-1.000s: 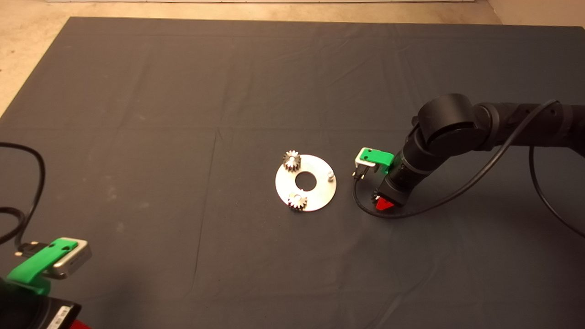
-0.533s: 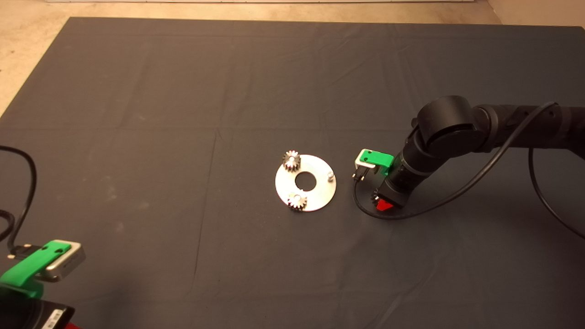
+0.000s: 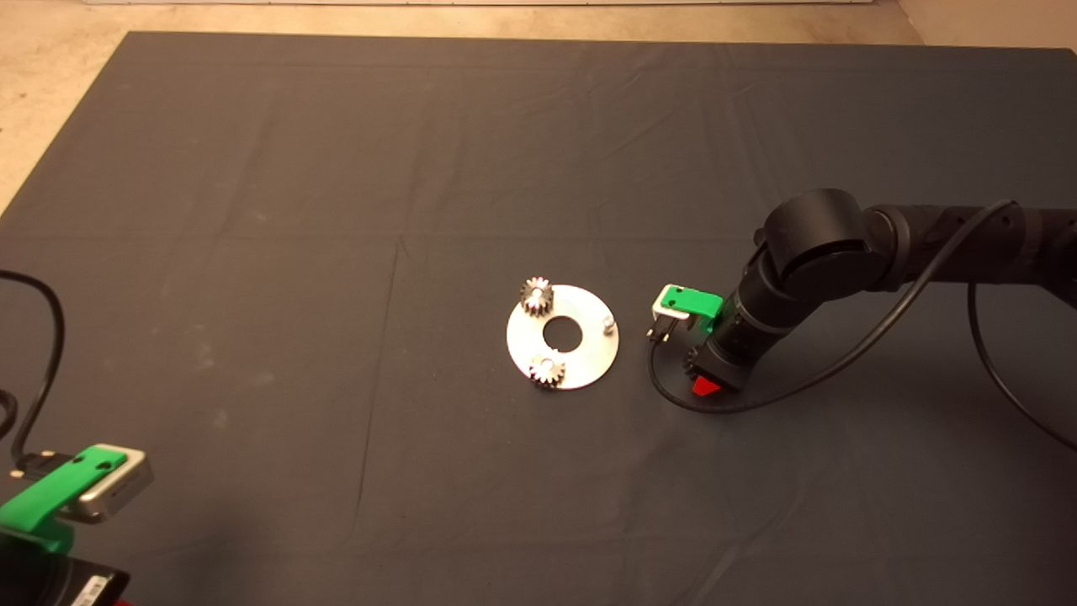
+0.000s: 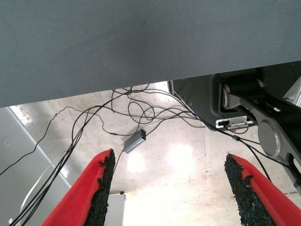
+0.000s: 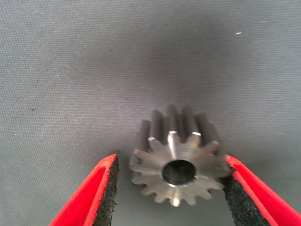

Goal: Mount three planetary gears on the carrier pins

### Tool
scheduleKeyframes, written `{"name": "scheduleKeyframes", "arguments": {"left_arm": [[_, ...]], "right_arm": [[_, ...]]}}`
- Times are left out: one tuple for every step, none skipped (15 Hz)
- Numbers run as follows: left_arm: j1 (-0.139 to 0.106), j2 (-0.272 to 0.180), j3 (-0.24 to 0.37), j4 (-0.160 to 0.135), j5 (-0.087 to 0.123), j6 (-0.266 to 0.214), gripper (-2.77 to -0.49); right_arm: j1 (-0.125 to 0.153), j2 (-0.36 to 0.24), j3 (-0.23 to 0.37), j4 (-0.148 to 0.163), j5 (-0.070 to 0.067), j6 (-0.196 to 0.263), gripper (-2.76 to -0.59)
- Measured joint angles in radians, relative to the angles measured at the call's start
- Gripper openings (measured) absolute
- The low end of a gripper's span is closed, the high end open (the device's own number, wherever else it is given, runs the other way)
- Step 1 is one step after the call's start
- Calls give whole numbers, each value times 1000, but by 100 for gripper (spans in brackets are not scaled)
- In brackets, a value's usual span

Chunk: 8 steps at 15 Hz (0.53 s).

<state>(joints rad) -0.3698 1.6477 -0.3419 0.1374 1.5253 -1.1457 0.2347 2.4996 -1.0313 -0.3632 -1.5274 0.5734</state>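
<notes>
- While our left gripper (image 3: 50, 497) waits at the mat's (image 3: 336, 168) near left corner, its fingers (image 4: 101, 188) gape wide on nothing.
- At mid-mat we see the disc (image 3: 589, 358) with two gears (image 3: 536, 295) seated, far-left and near (image 3: 547, 370); its right pin (image 3: 607, 323) stands bare.
- Just right of the disc, our right gripper (image 5: 170, 188) straddles the third gear (image 5: 178, 165) on the mat, one pad touching its teeth, the other with a gap.

Black arms, green brackets, red fingers

The right arm (image 3: 841, 252) is matte black with a bulbous round joint and a looping black cable (image 3: 850, 353). Each wrist carries a green bracket on a silver camera block (image 3: 677, 307). Red fingers (image 5: 94, 195) bear rough black pads
</notes>
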Motion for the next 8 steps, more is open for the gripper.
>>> {"name": "scheduleKeyframes", "arguments": {"left_arm": [[0,-3,0,0,0,2,-165],[0,-9,0,0,0,3,-165],[0,-20,0,0,0,5,-165],[0,-30,0,0,0,10,-165],[-2,-39,0,-1,0,17,-165],[-2,-44,0,-1,0,21,-165],[-2,-47,0,-2,0,28,-165],[-2,-48,0,-3,0,29,-165]], "right_arm": [[0,0,0,0,0,0,-192],[1,0,0,0,0,0,-198],[0,0,0,0,-1,1,-198],[0,1,0,0,-3,1,-198],[0,2,0,-3,-5,1,-209],[1,2,0,-4,-6,1,-213],[0,2,0,-5,-6,1,-213],[0,2,0,-5,-6,1,-213]]}}
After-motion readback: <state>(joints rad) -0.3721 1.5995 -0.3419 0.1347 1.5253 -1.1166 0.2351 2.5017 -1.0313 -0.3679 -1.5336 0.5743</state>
